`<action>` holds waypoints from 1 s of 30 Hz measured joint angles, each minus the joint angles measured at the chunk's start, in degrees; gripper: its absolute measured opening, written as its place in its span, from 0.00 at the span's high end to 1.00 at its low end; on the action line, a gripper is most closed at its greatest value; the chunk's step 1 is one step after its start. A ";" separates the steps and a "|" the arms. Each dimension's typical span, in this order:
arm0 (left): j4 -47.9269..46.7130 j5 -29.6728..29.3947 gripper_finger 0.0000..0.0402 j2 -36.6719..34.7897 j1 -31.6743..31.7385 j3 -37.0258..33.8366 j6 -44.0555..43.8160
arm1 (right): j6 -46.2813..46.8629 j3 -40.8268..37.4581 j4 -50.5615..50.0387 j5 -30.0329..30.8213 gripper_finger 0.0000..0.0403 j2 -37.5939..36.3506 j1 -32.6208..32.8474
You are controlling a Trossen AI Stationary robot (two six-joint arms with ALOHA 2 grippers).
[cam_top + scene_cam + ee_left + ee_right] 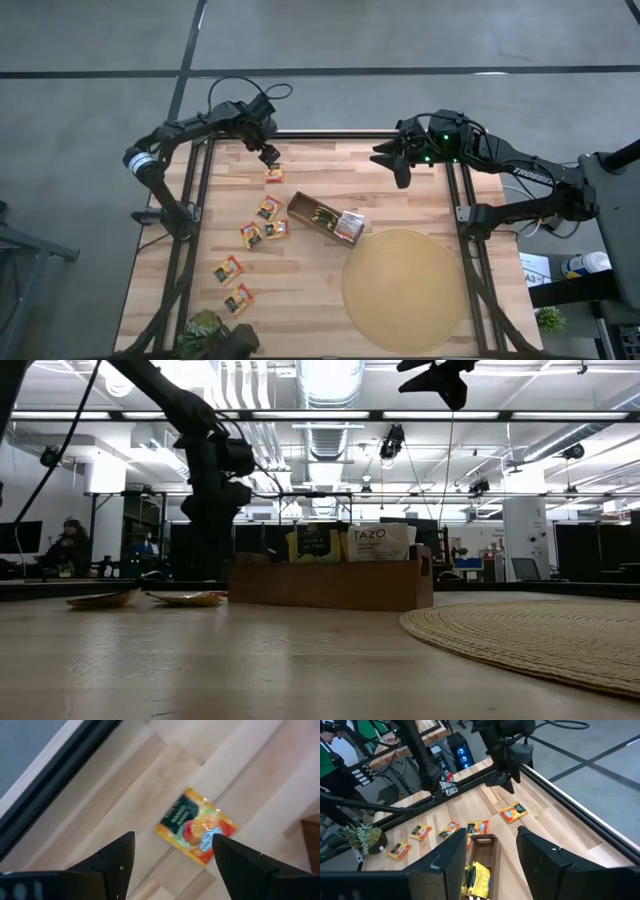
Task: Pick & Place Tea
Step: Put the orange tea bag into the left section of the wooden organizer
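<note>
My left tool (269, 154) hangs over the far left part of the desk (300, 300), fingers spread and holding nothing, right above an orange-red tea sachet (196, 826) that lies flat on the wood, apart from the others. Five more sachets (262, 222) are scattered on the desk left of the brown wooden box (325, 218), which already has sachets standing in it. The round woven mat (405, 288) lies just right of the box. My right tool (398, 160) waits with its fingers spread, raised over the desk's far right edge.
</note>
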 joint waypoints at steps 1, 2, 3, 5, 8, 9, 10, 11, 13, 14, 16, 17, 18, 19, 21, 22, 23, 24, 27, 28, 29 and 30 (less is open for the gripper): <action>-0.06 -0.04 0.35 0.00 0.45 -0.02 -0.14 | -0.13 0.00 -0.03 0.00 0.58 0.00 0.00; -0.15 -0.46 0.35 0.00 0.67 -0.02 -0.48 | -0.31 0.00 -0.05 0.00 0.58 0.00 0.00; -0.24 -1.26 0.35 0.07 0.74 -0.02 -0.95 | -0.47 0.00 -0.05 -0.02 0.58 0.00 0.00; -0.50 -2.52 0.35 0.63 0.74 -0.02 -2.09 | -1.25 0.00 -0.05 -0.01 0.58 0.00 0.00; -1.29 -3.64 0.35 2.51 0.44 -0.07 -5.05 | -2.05 0.00 -0.02 0.00 0.58 0.00 0.00; -1.28 -3.95 0.35 3.30 0.21 -0.07 -6.05 | -2.05 0.00 -0.02 0.00 0.58 0.00 -0.04; -1.35 -4.30 0.35 4.08 0.00 -0.08 -6.94 | -2.01 0.00 0.00 0.00 0.58 0.00 -0.04; -1.38 -4.67 0.35 4.86 -0.16 -0.11 -7.51 | -1.93 0.00 0.00 0.00 0.58 0.00 -0.04; -1.07 -4.92 0.35 6.01 -0.44 -0.11 -7.99 | -1.47 -0.01 0.02 0.00 0.58 0.00 -0.04; -0.81 -4.73 0.35 6.52 -0.61 -0.11 -8.36 | -1.23 0.00 0.04 -0.01 0.58 0.00 -0.04; -0.06 -4.55 0.35 7.68 -0.99 -0.09 -8.68 | -0.63 0.00 0.04 0.00 0.58 0.00 -0.04; 0.10 -4.57 0.35 8.31 -1.20 -0.09 -8.69 | -0.37 -0.01 0.04 0.00 0.58 0.00 -0.04; 0.19 -4.53 0.35 8.91 -1.43 -0.09 -8.71 | -0.13 0.00 0.06 -0.02 0.58 0.00 -0.04; 0.21 -4.43 0.35 9.43 -1.67 -0.09 -8.69 | 0.21 0.00 0.06 -0.02 0.58 0.00 -0.04; 0.22 -4.37 0.35 10.35 -2.07 -0.09 -8.69 | 1.03 0.00 0.08 -0.02 0.58 0.00 -0.02; 0.30 -4.37 0.35 10.78 -2.29 -0.09 -8.71 | 1.26 0.00 0.08 0.00 0.58 0.00 -0.02; 0.57 -4.39 0.35 11.23 -2.47 -0.09 -8.65 | 1.33 -0.02 0.08 -0.01 0.58 0.01 -0.02; 1.21 -4.39 0.35 11.58 -2.69 -0.11 -8.54 | 1.35 0.00 0.08 -0.01 0.58 0.02 -0.02; 2.92 -4.76 0.35 12.41 -2.98 -0.11 -8.68 | 1.47 0.00 0.09 0.00 0.58 0.01 0.00; 3.16 -5.11 0.35 12.63 -3.00 -0.10 -8.72 | 1.47 0.00 0.10 0.00 0.58 0.02 0.00; 3.31 -5.15 0.35 12.91 -3.00 -0.11 -8.72 | 1.47 0.00 0.09 -0.02 0.58 0.02 0.00; 3.53 -5.14 0.35 13.12 -3.00 -0.11 -8.77 | 1.47 0.00 0.11 0.00 0.58 0.02 0.00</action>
